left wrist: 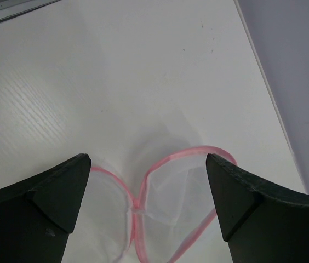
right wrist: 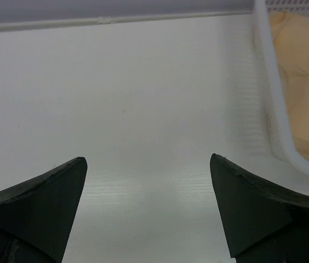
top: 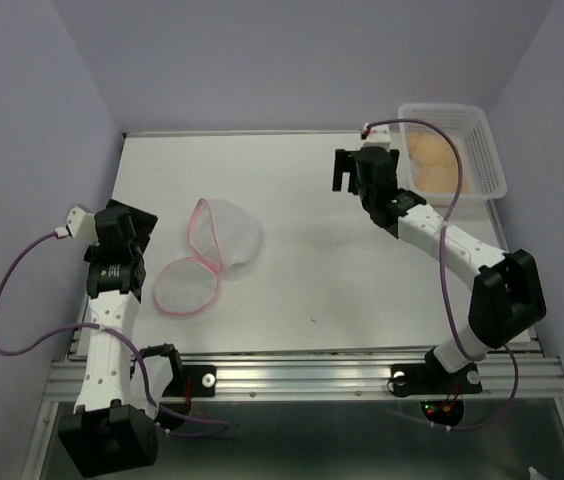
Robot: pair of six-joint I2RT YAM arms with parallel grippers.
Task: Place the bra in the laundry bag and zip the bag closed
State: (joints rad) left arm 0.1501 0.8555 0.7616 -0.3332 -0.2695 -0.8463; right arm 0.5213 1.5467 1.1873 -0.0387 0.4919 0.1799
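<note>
The laundry bag lies open like a clamshell on the left half of the white table, white mesh with pink zipper edging. In the left wrist view the laundry bag lies just ahead of and between my fingers. My left gripper is open and empty, a little left of the bag. The tan bra lies in the white slotted basket at the back right. It also shows in the right wrist view. My right gripper is open and empty, above bare table left of the basket.
The white basket stands at the table's back right corner. Purple-grey walls close in the back and both sides. The table's metal front rail carries both arm bases.
</note>
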